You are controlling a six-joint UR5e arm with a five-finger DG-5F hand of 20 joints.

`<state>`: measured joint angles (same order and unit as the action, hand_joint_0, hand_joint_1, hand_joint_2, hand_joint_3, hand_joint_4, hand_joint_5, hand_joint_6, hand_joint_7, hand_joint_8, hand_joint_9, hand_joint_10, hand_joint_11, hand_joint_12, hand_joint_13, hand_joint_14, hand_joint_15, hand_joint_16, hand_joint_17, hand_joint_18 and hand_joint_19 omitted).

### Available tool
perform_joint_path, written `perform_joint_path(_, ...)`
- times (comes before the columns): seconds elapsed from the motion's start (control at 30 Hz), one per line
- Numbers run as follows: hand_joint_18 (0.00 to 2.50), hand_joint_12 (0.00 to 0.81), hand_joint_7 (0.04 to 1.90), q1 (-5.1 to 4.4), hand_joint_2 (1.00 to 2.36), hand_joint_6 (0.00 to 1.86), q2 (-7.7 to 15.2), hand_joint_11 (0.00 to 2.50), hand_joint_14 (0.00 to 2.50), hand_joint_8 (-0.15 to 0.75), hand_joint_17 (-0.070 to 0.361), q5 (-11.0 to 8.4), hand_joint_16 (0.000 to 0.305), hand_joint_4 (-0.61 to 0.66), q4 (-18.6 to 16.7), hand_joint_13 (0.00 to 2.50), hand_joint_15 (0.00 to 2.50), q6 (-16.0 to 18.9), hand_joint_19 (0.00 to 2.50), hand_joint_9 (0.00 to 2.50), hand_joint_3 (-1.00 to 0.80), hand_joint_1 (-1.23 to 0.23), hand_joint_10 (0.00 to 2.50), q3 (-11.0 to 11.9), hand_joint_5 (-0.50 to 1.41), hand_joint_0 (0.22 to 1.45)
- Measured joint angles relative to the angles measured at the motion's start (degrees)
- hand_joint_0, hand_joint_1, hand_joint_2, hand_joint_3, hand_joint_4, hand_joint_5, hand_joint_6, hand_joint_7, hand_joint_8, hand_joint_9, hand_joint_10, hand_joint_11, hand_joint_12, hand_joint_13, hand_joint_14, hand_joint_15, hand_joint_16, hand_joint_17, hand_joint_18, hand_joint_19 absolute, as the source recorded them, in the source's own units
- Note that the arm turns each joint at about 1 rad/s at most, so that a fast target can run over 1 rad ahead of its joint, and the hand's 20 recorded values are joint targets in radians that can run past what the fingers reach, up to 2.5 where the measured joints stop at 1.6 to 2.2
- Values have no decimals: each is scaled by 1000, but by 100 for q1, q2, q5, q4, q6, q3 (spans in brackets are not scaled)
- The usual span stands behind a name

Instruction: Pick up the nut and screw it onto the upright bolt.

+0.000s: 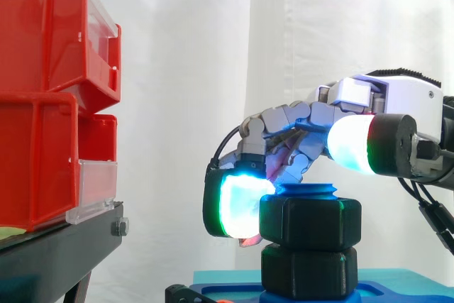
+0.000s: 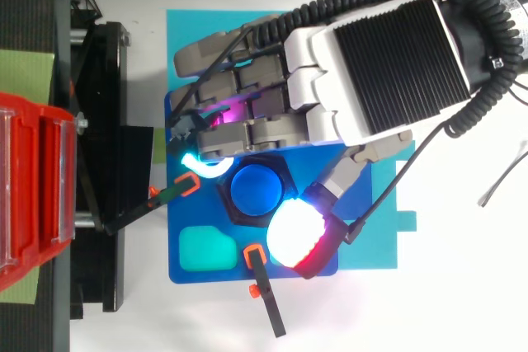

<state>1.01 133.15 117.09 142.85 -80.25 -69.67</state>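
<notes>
Now, hand: fingers and thumb curled, pinching the nut.
Nut: black, hexagonal, on the upright blue bolt, near its top.
Bolt: stands on a blue base plate.

Bin, red: two, stacked, at 9 o'clock. Nut, black: two, stacked. Bolt, blue: one. Clamp, orange-tipped: two. Plate, blue: one. Hand: one.

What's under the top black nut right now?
A second black hex piece sits directly beneath the nut, on the blue base. The bolt shows on top; its shaft is covered.
</notes>
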Motion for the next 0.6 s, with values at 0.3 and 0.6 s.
perform_joint_path(0.3,499,245,1443,39,1000,503,0,0,0,265,65,20,29,161,6,730,0,6,177,1067,-500,-142,0,-2,11,540)
perform_joint_path(0.6,581,220,1401,78,1000,556,0,0,0,275,61,46,27,152,129,820,0,9,203,1192,-500,-168,0,-2,34,545)
